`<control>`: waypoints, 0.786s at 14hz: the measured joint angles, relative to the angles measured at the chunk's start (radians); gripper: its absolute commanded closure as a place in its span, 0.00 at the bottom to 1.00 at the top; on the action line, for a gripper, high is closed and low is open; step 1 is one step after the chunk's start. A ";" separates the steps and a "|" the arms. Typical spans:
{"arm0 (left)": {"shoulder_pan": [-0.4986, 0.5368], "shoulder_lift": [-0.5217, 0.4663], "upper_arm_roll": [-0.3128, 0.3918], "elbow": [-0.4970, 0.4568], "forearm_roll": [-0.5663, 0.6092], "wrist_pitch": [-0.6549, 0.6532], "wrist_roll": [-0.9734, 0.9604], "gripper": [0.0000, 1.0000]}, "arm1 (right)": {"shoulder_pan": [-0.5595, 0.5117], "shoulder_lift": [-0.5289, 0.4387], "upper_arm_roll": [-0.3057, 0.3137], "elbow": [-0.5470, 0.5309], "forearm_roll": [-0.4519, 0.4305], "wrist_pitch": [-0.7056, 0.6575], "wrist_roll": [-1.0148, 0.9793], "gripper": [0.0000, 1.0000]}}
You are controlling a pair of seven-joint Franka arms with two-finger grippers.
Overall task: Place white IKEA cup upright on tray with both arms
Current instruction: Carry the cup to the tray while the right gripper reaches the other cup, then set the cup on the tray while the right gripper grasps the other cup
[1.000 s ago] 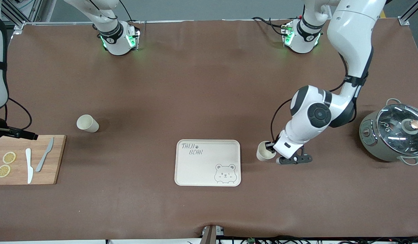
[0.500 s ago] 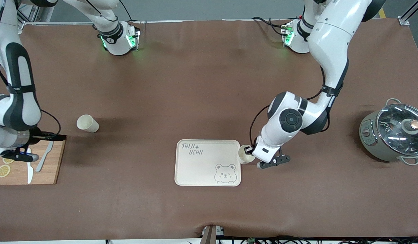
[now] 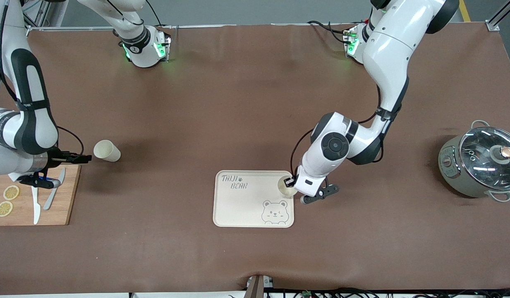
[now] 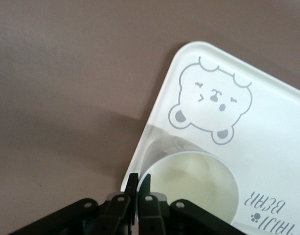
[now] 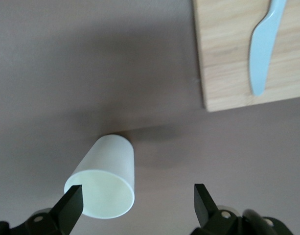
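Lowest in the front view, bottom-middle of the frame, is the tray (image 3: 242, 203): flat, cream, rounded corners, raised rim, grey "TAIJI BEAR" lettering and a little bear face. A cream-white cup (image 3: 285, 188) sits mouth-up over the tray's rim, on the edge toward the left arm's end, just above the bear in the frame. Can't tell if it's touching the tray.

The left wrist view gives what the front view doesn't: the left gripper (image 4: 139, 185) has its fingers (image 4: 146, 182) nearly together, pinching the cup's thin wall at the rim. That arm reaches down from the top of the frame, elbow bent, wrist low beside the tray.

Higher up the frame, toward the right arm's end, a second cup (image 3: 107, 150) stands on the counter (image 3: 238, 103). The right gripper (image 3: 83, 157) is just beside it, and the right wrist view shows those fingers (image 5: 203, 200) spread wide, one overlapping that cup's rim. A wooden cutting board (image 3: 68, 194) lies below it.
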 measured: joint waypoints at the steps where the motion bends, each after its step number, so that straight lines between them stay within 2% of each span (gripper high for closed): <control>1: -0.007 0.008 0.000 0.001 0.000 0.000 -0.010 1.00 | 0.000 -0.016 0.000 -0.031 0.012 0.026 0.000 0.00; 3: -0.014 0.021 0.001 0.008 0.000 0.000 -0.018 1.00 | 0.000 -0.038 0.000 -0.080 0.019 0.060 0.000 0.00; 4: -0.015 0.027 0.001 0.012 0.000 0.000 -0.018 0.88 | 0.000 -0.045 0.000 -0.099 0.020 0.078 0.000 0.00; 5: -0.015 0.031 0.002 0.016 0.000 0.000 -0.018 0.65 | 0.000 -0.049 0.000 -0.116 0.021 0.099 0.000 0.00; 6: -0.015 0.033 0.003 0.018 0.000 0.000 -0.018 0.30 | 0.000 -0.052 0.000 -0.133 0.022 0.118 0.000 0.08; 7: -0.015 0.033 0.003 0.020 0.000 0.000 -0.018 0.00 | 0.000 -0.054 0.000 -0.151 0.023 0.136 -0.001 0.15; 8: -0.015 0.033 0.004 0.024 0.000 0.000 -0.018 0.00 | 0.000 -0.055 0.000 -0.170 0.025 0.156 -0.001 0.26; 10: -0.015 0.033 0.004 0.034 0.000 0.001 -0.019 0.00 | 0.000 -0.056 0.000 -0.203 0.025 0.192 -0.002 0.41; 11: -0.015 0.033 0.004 0.042 0.000 0.001 -0.019 0.00 | 0.000 -0.056 0.000 -0.212 0.025 0.198 -0.002 0.53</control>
